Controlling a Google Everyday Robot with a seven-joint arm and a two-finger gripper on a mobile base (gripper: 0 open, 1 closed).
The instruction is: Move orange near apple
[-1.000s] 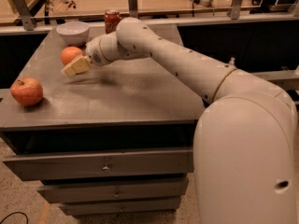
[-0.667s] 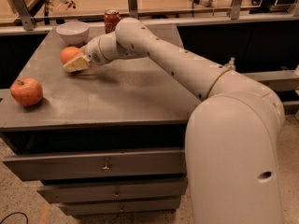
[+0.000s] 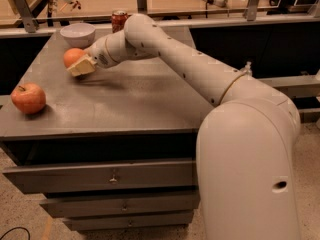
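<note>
The orange (image 3: 72,56) is a plain round orange fruit at the back left of the grey tabletop (image 3: 130,99). My gripper (image 3: 80,66), with tan pads, reaches in from the right and sits against the orange's right and lower side, partly covering it. The apple (image 3: 28,97), red with a short dark stem, sits near the front left edge of the tabletop, well apart from the orange and the gripper. My white arm stretches across the tabletop from the lower right.
A white bowl (image 3: 78,33) stands at the back left, just behind the orange. A red can (image 3: 119,20) stands behind my arm. The cabinet has drawers (image 3: 110,176) below the top. A bench with tools runs behind.
The gripper and the orange have shifted slightly to the left across the tabletop. The apple has not moved.
</note>
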